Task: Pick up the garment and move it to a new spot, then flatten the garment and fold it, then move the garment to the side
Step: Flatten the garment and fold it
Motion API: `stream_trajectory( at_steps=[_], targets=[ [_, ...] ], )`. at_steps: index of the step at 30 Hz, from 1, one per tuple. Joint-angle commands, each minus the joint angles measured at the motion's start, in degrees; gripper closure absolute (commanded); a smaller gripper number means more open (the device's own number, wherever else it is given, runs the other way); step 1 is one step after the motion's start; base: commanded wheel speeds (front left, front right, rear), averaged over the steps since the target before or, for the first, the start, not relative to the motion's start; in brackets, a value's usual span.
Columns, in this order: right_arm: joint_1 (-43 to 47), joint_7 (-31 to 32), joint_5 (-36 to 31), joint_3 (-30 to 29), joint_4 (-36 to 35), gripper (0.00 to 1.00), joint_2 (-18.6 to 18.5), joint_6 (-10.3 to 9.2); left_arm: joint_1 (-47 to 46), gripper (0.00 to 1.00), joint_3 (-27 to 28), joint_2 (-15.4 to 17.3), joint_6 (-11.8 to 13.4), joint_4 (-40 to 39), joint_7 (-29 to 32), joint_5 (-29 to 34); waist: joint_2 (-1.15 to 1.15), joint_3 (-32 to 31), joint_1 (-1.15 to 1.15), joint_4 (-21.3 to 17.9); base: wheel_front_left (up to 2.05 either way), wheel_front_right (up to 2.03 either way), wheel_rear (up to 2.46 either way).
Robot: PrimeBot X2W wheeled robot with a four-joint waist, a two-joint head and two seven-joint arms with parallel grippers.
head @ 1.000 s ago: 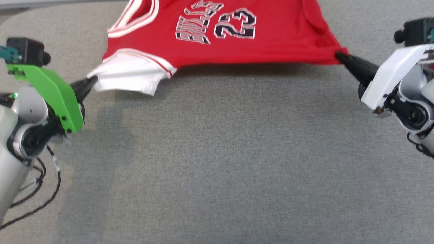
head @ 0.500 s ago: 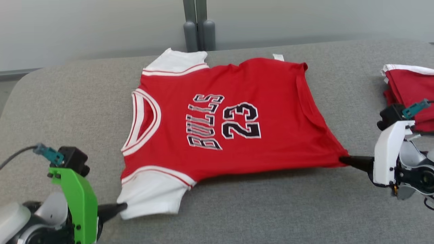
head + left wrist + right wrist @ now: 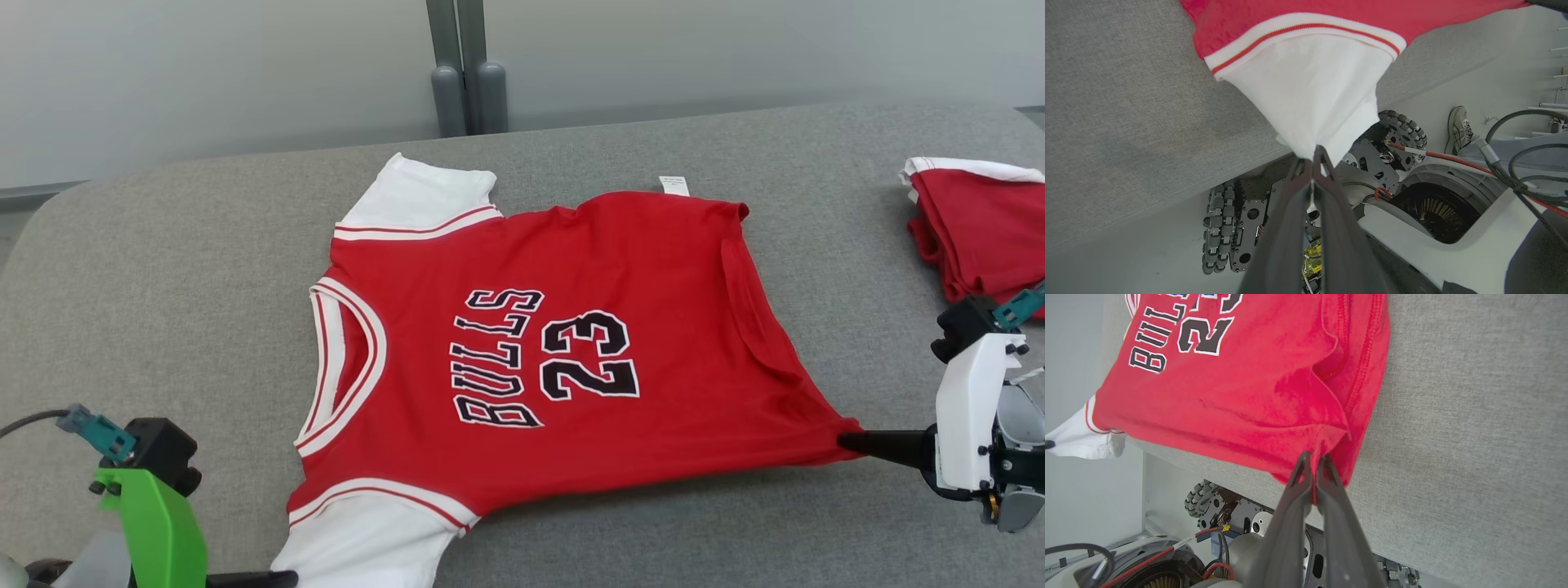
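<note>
The left tool [image 3: 1316, 157] is closed on the tip of the white sleeve [image 3: 1310, 94], which is drawn into a tight cone past the near edge of the bench [image 3: 163, 269]. That bite is small. A harder tug would likely slip the cloth free, and the sleeve would drop over the edge.

The shirt [image 3: 669, 327] lies face up across the middle of the bench, collar to the left, its near side raised a little between the two tools. An uneven pull would probably skew it rather than flatten it. Toward the hem a long crease [image 3: 739, 302] runs across the cloth, and a fold made over it would trap it.

The right tool [image 3: 1314, 457] is clamped on the near hem corner [image 3: 1331, 437], also a thin hold that could let go.

Around the work, a shoe [image 3: 1457, 126] rests on the floor beside the robot's wheels [image 3: 1404, 130]. A grey post [image 3: 465, 73] stands behind the bench, apart from the shirt. At the bench's right end sits a pile of folded red clothes [image 3: 988, 229], and a sideways sweep that way could knock it.
</note>
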Motion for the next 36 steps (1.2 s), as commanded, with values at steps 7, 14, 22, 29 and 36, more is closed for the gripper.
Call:
stream_trajectory(
  at_steps=[7,14,22,29,36],
  targets=[
    [-4.66,2.91,1.18,-0.26,1.34,1.00,1.69,0.02,-5.05,1.00,2.51,-1.46,-0.33,4.30,4.20,-3.73,0.00,2.91,0.01,-0.87,0.00,0.00,0.00],
    [-10.11,4.53,1.74,-1.30,4.72,1.00,4.21,0.02,-12.39,1.00,3.23,-6.43,0.22,10.99,10.04,-4.35,0.00,6.96,0.01,-1.09,0.00,0.00,0.00],
    [-14.81,4.35,1.94,-2.30,8.93,1.00,6.22,0.01,-20.92,1.00,4.46,-12.26,-0.74,19.58,12.96,-2.77,0.00,11.44,0.01,-1.62,0.00,0.00,0.00],
    [-16.74,4.64,1.10,-1.64,11.11,1.00,8.71,0.02,-25.49,1.00,4.86,-16.12,-1.83,27.14,12.87,-1.01,0.00,13.83,0.01,-2.21,0.00,0.00,0.00],
    [-17.60,4.40,0.90,-1.30,12.66,0.79,10.32,0.02,-28.23,0.99,4.65,-19.75,-2.76,33.70,12.11,0.23,0.00,14.76,0.01,-2.32,0.00,0.00,0.00]
  ],
)
